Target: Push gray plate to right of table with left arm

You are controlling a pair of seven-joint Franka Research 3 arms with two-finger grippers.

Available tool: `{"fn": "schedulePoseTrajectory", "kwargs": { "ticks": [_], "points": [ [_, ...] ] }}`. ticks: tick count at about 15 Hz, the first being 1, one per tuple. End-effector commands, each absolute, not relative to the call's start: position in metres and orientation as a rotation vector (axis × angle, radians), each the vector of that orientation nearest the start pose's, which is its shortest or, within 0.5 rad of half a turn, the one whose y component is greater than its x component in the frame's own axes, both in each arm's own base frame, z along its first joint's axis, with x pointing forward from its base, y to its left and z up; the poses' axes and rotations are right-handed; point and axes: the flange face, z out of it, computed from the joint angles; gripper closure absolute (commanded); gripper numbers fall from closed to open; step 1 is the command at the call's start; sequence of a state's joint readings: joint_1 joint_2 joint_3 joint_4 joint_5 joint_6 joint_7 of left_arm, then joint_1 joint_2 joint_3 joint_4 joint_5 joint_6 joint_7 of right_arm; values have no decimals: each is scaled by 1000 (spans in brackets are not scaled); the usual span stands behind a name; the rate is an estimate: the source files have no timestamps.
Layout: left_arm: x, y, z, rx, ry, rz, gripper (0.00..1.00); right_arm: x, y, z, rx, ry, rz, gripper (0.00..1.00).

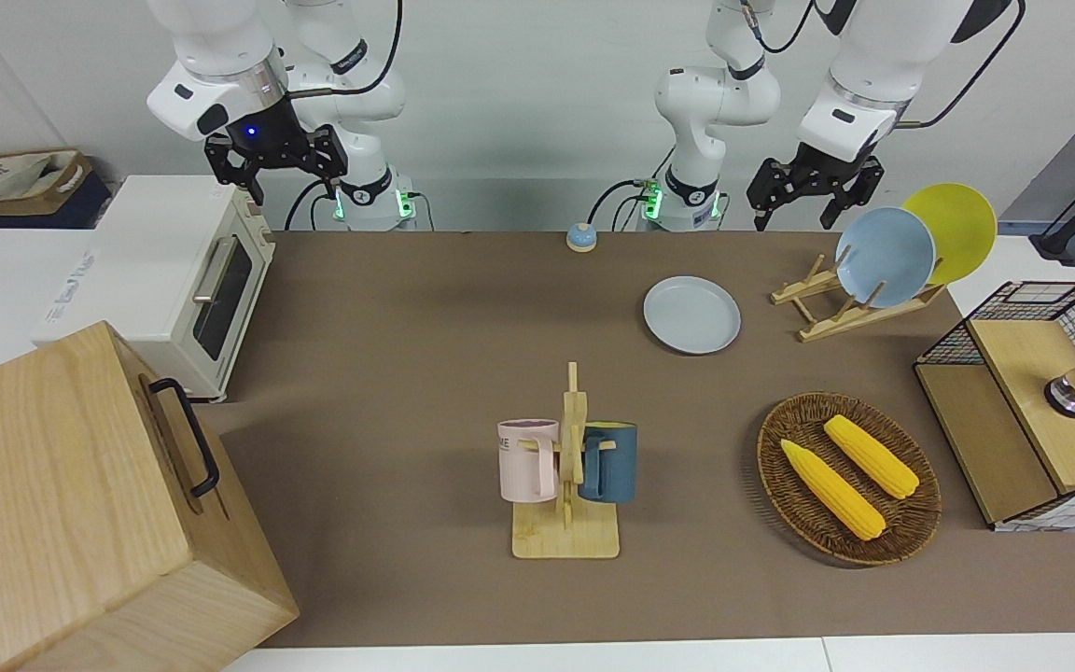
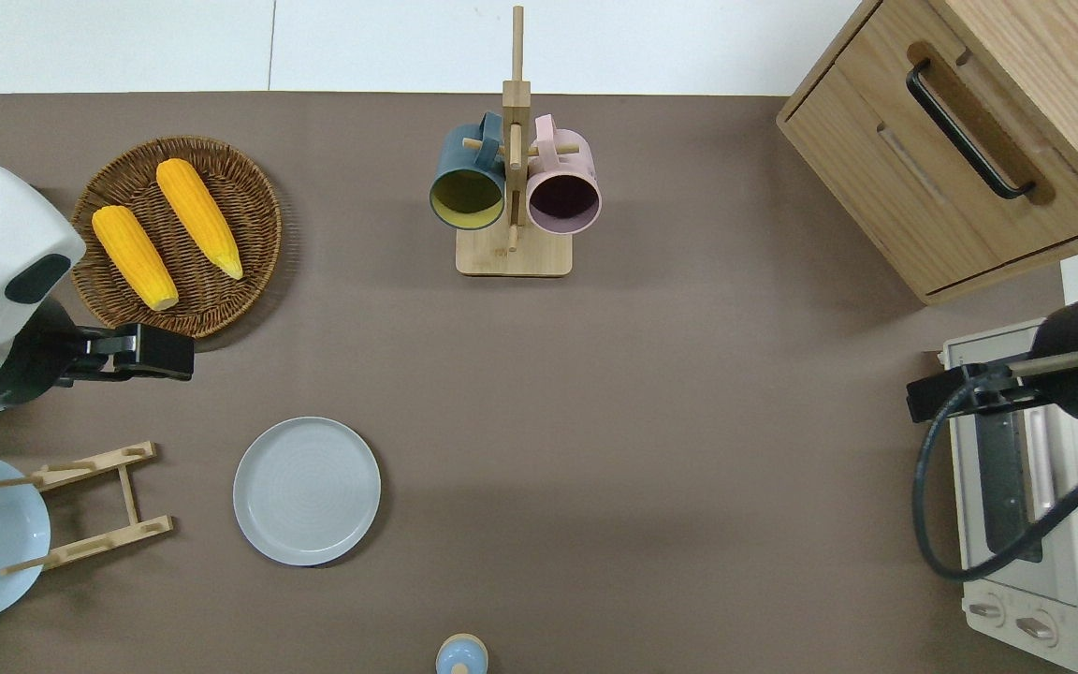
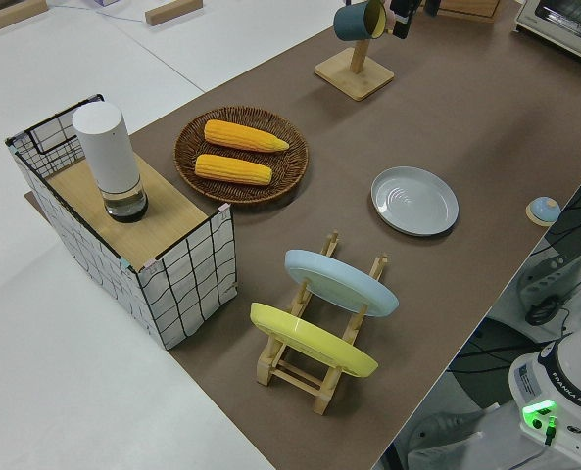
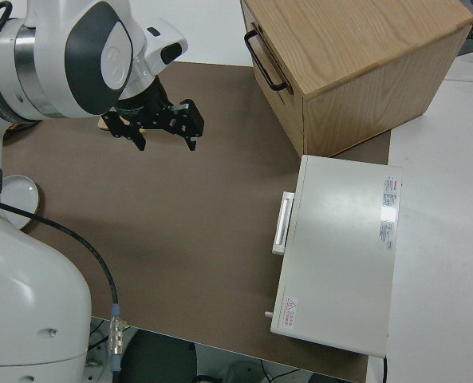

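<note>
The gray plate (image 2: 307,490) lies flat on the table (image 2: 651,393), nearer the robots than the left gripper (image 1: 805,201), which hangs with fingers spread, grasping nothing. The right arm is parked.

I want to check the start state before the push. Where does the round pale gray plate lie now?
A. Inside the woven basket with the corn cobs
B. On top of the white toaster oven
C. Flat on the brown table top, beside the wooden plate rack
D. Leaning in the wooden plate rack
C: the round pale gray plate lies flat on the brown table, beside the wooden plate rack, touching nothing.
</note>
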State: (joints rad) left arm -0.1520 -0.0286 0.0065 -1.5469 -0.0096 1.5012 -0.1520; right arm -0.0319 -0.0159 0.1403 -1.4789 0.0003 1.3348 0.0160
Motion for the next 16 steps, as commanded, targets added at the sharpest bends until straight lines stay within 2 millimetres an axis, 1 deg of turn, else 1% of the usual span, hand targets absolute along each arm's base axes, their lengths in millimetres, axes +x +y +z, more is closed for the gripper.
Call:
{"fn": "schedulePoseTrajectory", "kwargs": {
  "ticks": [1, 7, 10, 13, 16],
  "points": [
    [528, -80, 646, -3150, -21, 29, 7, 518, 57, 660, -3139, -124, 208, 17],
    [527, -80, 645, -3149, -21, 36, 7, 518, 57, 660, -3139, -124, 208, 17],
    [522, -79, 644, -3147, -14, 43, 7, 518, 57, 660, -3139, -124, 208, 17],
    [506, -77, 636, -3148, 3, 36, 7, 518, 56, 660, -3139, -121, 208, 17],
    [482, -68, 617, -3152, 26, -3, 7, 518, 57, 660, -3139, -124, 208, 17]
  ]
}}
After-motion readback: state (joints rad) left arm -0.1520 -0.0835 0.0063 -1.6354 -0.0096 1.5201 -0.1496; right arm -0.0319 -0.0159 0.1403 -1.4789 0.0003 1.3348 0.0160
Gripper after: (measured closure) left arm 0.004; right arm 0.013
